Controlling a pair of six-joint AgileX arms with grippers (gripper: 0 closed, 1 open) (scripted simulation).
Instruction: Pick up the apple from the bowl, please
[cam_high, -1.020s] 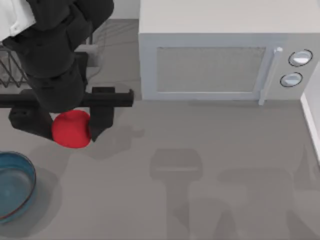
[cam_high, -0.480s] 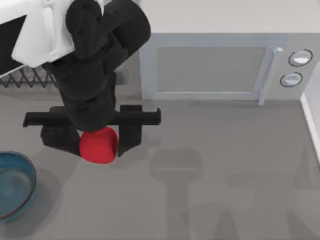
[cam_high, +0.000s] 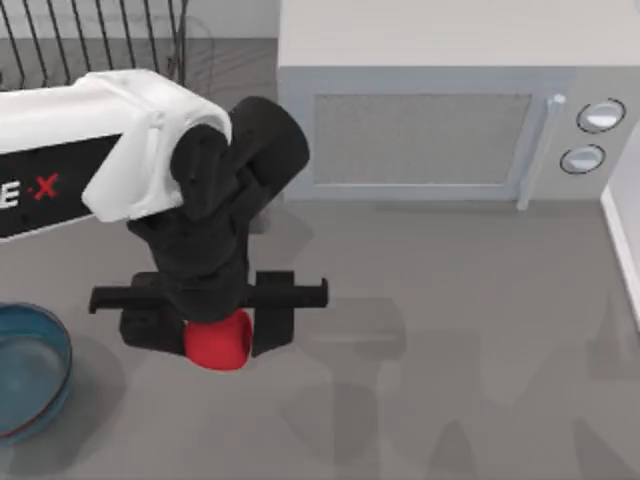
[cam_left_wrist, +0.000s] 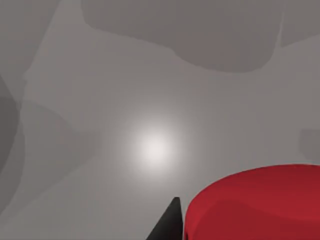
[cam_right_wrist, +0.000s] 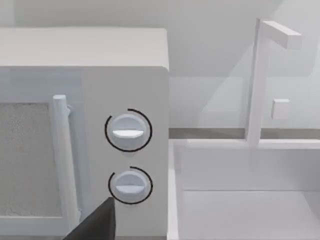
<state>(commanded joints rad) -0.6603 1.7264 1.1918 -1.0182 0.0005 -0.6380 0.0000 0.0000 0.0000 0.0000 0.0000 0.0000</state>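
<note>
The red apple (cam_high: 218, 342) hangs above the grey table, to the right of the blue bowl (cam_high: 30, 370), with my left gripper (cam_high: 212, 338) shut on it. Black fingers (cam_high: 272, 325) press on both of its sides. The bowl sits at the table's left edge and nothing shows inside it. Up close in the left wrist view, the apple (cam_left_wrist: 255, 205) bulges beside one dark fingertip (cam_left_wrist: 167, 225), with bare table beneath. One dark finger (cam_right_wrist: 95, 222) of my right gripper pokes into the right wrist view, facing the microwave's knobs.
A white microwave (cam_high: 430, 130) with its door closed stands at the back, its knobs (cam_right_wrist: 128, 131) large in the right wrist view. A wire rack (cam_high: 100, 40) is at the back left. A white basin (cam_right_wrist: 240, 190) lies right of the microwave.
My left arm has carried the apple to the right and toward the table's front, farther from the bowl. The bowl has not moved.
</note>
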